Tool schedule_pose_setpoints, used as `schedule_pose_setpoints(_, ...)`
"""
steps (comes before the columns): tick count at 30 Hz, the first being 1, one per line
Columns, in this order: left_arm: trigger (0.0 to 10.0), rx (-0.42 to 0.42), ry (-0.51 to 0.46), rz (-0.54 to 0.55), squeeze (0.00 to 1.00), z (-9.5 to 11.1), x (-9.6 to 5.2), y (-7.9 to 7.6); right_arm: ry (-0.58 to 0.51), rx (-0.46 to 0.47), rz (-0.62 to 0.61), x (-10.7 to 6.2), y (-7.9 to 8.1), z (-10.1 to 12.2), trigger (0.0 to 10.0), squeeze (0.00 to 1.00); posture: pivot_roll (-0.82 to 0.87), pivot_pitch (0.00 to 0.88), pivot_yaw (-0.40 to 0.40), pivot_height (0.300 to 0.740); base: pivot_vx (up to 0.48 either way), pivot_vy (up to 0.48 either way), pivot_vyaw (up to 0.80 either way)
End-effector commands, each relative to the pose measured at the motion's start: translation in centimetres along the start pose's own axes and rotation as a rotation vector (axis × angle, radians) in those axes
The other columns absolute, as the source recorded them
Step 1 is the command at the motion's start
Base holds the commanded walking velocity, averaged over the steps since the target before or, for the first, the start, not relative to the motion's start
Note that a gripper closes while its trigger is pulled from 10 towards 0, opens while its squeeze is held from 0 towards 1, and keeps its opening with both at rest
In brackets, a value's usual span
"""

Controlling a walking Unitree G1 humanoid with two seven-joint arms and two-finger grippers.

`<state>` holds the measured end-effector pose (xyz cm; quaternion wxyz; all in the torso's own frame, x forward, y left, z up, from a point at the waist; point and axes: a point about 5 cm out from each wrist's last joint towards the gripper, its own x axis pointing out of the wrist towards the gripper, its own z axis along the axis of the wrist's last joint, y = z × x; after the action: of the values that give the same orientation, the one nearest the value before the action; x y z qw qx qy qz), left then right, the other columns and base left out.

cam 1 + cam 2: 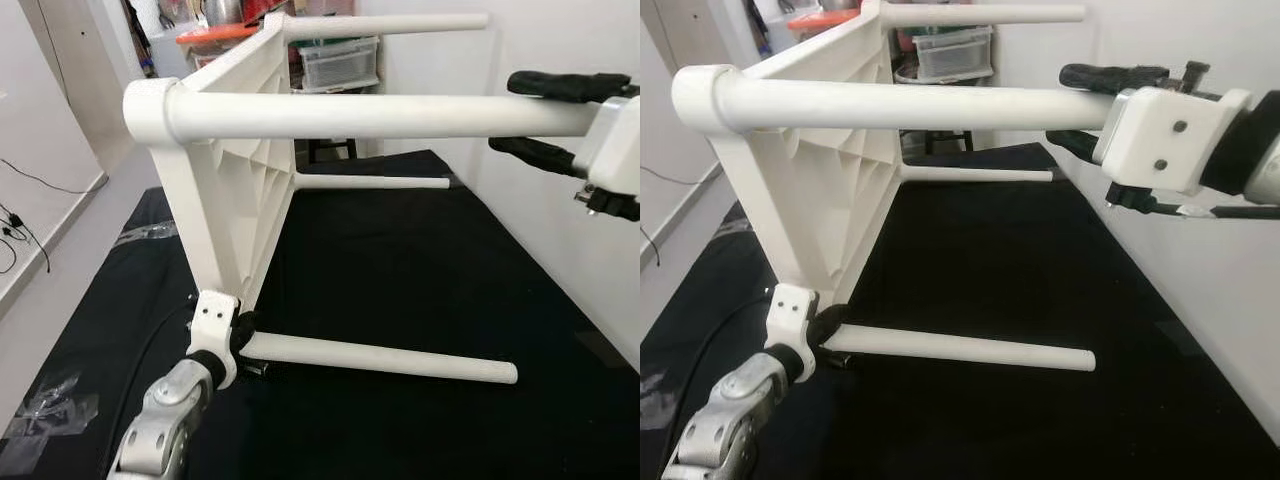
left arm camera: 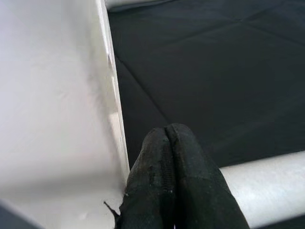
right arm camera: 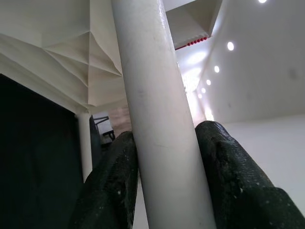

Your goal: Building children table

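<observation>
- Left eye view: your children's table [image 1: 228, 190] stands on its side on the black mat [image 1: 420, 280], its white top upright and all four legs sticking out level towards your right. Your right gripper [image 1: 553, 118] sits near the free end of the upper near leg [image 1: 380, 115], one black finger above it and one below. Your left gripper [image 1: 240, 340] is at the lower near corner, where the lower near leg [image 1: 380, 357] meets the top.
- Right eye view: a clear storage box [image 1: 952, 52] stands beyond the table's far edge, beside the white wall [image 1: 1200, 230].
- Left wrist view: your left jaws are pressed together, fingertips [image 2: 171, 157] touching each other, lying against the lower leg just beside the top's edge.
- Right wrist view: your right jaws are clamped on the upper leg, with a finger [image 3: 114, 186] tight against each side of the tube.
</observation>
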<state>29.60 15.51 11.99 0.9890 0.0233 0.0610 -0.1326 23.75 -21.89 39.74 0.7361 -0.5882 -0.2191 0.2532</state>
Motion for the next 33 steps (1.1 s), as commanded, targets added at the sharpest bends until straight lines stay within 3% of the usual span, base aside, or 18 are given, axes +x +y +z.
schedule_pose_setpoints(1, 10.0, 0.032, -0.009, 0.037, 0.00, 0.2, 0.2, 1.3, -0.044, 0.027, -0.028, 0.0, -0.4, 0.4, 0.0, 0.00, -0.12, 0.027, 0.069, 0.740, 0.000, 0.000, 0.00)
schedule_pose_setpoints(12, 10.0, 0.066, -0.006, 0.046, 0.00, -0.1, 2.5, 2.5, -0.045, 0.039, -0.009, -0.2, -0.3, 0.5, 0.0, 0.00, -0.13, 0.034, 0.069, 0.740, 0.000, 0.000, 0.00)
schedule_pose_setpoints(16, 10.0, 0.093, -0.033, 0.106, 0.00, 0.5, 2.6, 4.2, -0.002, 0.051, -0.021, -0.5, -0.4, -0.2, 0.0, 0.00, -0.13, 0.035, 0.069, 0.740, 0.000, 0.000, 0.00)
schedule_pose_setpoints(17, 10.0, 0.110, -0.063, 0.190, 0.00, 1.4, 1.8, 6.6, 0.108, 0.073, -0.077, -1.4, -0.8, -1.8, 0.0, 0.00, -0.12, 0.039, 0.066, 0.740, 0.000, 0.000, 0.00)
schedule_pose_setpoints(18, 10.0, 0.117, -0.072, 0.235, 0.00, 1.8, 1.3, 7.9, 0.173, 0.081, -0.113, -1.9, -1.0, -2.7, 0.0, 0.00, -0.12, 0.039, 0.065, 0.740, 0.000, 0.000, 0.00)
schedule_pose_setpoints(20, 10.0, 0.117, -0.072, 0.235, 0.00, 1.8, 1.3, 7.9, 0.173, 0.081, -0.113, -1.9, -1.0, -2.7, 0.0, 0.00, -0.12, 0.039, 0.065, 0.740, 0.000, 0.000, 0.00)
schedule_pose_setpoints(22, 10.0, 0.149, -0.087, 0.321, 0.00, 2.5, 0.0, 10.5, 0.313, 0.106, -0.201, -3.3, -1.3, -4.8, 0.0, 0.00, -0.10, 0.041, 0.064, 0.740, 0.000, 0.000, 0.00)
schedule_pose_setpoints(23, 10.0, 0.149, -0.087, 0.321, 0.00, 2.5, 0.0, 10.5, 0.313, 0.106, -0.201, -3.3, -1.3, -4.8, 0.0, 0.00, -0.10, 0.041, 0.064, 0.740, 0.000, 0.000, 0.00)
schedule_pose_setpoints(24, 10.0, 0.170, -0.097, 0.355, 0.00, 2.9, -0.7, 11.8, 0.369, 0.129, -0.238, -3.9, -1.2, -5.6, 0.0, 0.00, -0.10, 0.040, 0.063, 0.740, 0.000, 0.000, 0.00)
schedule_pose_setpoints(27, 10.0, 0.203, -0.143, 0.439, 0.00, 4.8, -2.6, 14.5, 0.474, 0.245, -0.294, -4.5, 0.8, -7.5, 0.0, 0.00, -0.08, 0.033, 0.054, 0.740, 0.000, 0.000, 0.00)
schedule_pose_setpoints(29, 10.0, 0.225, -0.185, 0.454, 0.00, 6.2, -3.1, 15.0, 0.512, 0.353, -0.306, -4.0, 3.0, -8.5, 0.0, 0.00, -0.06, 0.027, 0.051, 0.740, 0.000, 0.000, 0.00)
schedule_pose_setpoints(30, 10.0, 0.225, -0.185, 0.454, 0.00, 6.2, -3.1, 15.0, 0.512, 0.353, -0.306, -4.0, 3.0, -8.5, 0.0, 0.00, -0.06, 0.027, 0.051, 0.740, 0.000, 0.000, 0.00)
schedule_pose_setpoints(31, 10.0, 0.241, -0.214, 0.454, 0.00, 7.3, -3.3, 15.1, 0.533, 0.427, -0.301, -3.5, 4.7, -9.0, 0.0, 0.00, -0.05, 0.020, 0.050, 0.740, 0.000, 0.000, 0.00)
schedule_pose_setpoints(32, 10.0, 0.241, -0.214, 0.454, 0.00, 7.3, -3.3, 15.1, 0.533, 0.427, -0.301, -3.5, 4.7, -9.0, 0.0, 0.00, -0.05, 0.020, 0.050, 0.740, 0.000, 0.000, 0.00)
schedule_pose_setpoints(33, 10.0, 0.251, -0.246, 0.449, 0.00, 8.2, -3.4, 15.1, 0.546, 0.491, -0.288, -3.0, 6.3, -9.2, 0.0, 0.00, -0.04, 0.017, 0.047, 0.740, 0.000, 0.000, 0.00)
